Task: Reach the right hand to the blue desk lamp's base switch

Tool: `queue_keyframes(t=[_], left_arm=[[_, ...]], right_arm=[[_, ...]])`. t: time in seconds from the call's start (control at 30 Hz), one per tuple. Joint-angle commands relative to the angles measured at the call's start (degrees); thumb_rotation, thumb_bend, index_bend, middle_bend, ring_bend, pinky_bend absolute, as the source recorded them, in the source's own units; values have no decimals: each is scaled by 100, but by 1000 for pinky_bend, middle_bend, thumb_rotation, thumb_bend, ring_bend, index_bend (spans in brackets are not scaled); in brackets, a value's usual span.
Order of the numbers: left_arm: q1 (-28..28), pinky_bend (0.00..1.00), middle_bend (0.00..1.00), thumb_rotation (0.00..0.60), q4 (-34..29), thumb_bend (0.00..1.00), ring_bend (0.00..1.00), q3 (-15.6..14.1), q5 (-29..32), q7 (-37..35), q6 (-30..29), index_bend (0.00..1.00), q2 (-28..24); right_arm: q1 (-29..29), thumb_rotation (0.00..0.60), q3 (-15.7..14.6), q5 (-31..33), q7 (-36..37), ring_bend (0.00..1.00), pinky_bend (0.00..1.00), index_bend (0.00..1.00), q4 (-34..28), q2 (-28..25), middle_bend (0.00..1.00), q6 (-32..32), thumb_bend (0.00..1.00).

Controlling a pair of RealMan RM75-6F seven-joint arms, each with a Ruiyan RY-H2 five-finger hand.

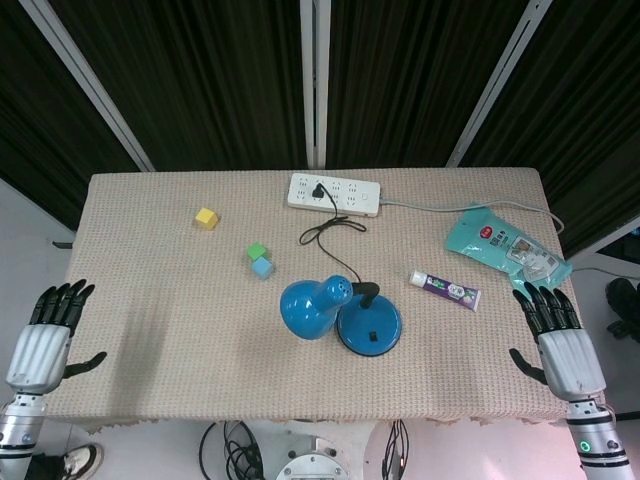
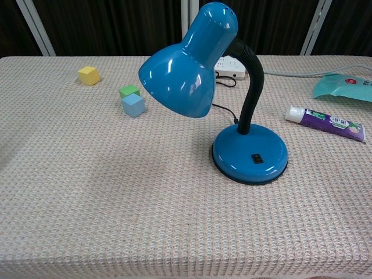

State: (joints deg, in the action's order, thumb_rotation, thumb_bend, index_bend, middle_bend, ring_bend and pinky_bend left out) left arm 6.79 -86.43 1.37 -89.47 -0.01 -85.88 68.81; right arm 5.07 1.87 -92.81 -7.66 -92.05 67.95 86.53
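Observation:
The blue desk lamp (image 1: 318,305) stands near the table's front middle, its shade (image 2: 183,68) tilted left over a round base (image 2: 250,154). A small black switch (image 2: 256,157) sits on the front of the base, also seen as the switch (image 1: 371,336) from above. My right hand (image 1: 560,335) hovers at the table's right front edge, fingers spread, holding nothing, well right of the base. My left hand (image 1: 45,335) hangs off the left edge, fingers spread and empty. Neither hand shows in the chest view.
A white power strip (image 1: 335,194) lies at the back with the lamp's cord plugged in. A toothpaste tube (image 1: 445,289) and a teal packet (image 1: 503,246) lie between the lamp and my right hand. Yellow (image 1: 206,218), green (image 1: 257,252) and light blue (image 1: 263,267) cubes sit left.

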Motion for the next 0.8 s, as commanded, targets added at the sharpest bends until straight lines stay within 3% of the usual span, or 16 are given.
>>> queue_keyframes(t=[0.03,0.07,0.13,0.23,0.4,0.6,0.63,0.7,0.77,0.8], left_arm=[[-5,0,16,600,-35,33,0,13,35,-20,0,8,-3],[-2,0,16,600,-36,33,0,18,41,-25,3,8,-6],[8,0,16,600,-27,33,0,21,37,-24,12,8,-3],[12,0,16,600,-13,33,0,8,26,-31,25,9,12],[12,0,16,600,12,33,0,-9,6,-58,24,8,19],[12,0,16,600,21,33,0,-19,-37,-100,-3,8,16],[11,0,16,600,24,33,0,-21,-39,-103,-5,8,17],[9,0,16,600,26,33,0,-25,-39,-113,-5,8,18],[10,0,16,600,31,34,0,-29,-42,-128,-1,8,18],[10,0,16,600,35,33,0,-31,-42,-135,1,8,20]], right_arm=[[50,600,7,-66,-20,223,418,0,22,23,27,-12,314],[70,600,-6,-65,-25,371,564,0,1,21,61,-61,396],[121,600,-56,-27,-130,594,736,0,-70,1,134,-246,535],[233,600,-183,-38,-240,754,840,0,-242,-39,206,-594,694],[503,600,-392,-198,-598,806,871,0,-523,-44,186,-1211,816],[757,600,-529,-404,-1027,806,871,0,-750,223,228,-1674,798],[774,600,-536,-406,-1098,806,871,0,-776,267,287,-1712,786],[797,600,-532,-341,-1267,819,879,0,-843,340,493,-1790,767],[815,600,-535,-220,-1427,858,905,0,-919,362,777,-1898,751],[827,600,-531,-162,-1525,875,915,0,-954,369,842,-1948,751]])
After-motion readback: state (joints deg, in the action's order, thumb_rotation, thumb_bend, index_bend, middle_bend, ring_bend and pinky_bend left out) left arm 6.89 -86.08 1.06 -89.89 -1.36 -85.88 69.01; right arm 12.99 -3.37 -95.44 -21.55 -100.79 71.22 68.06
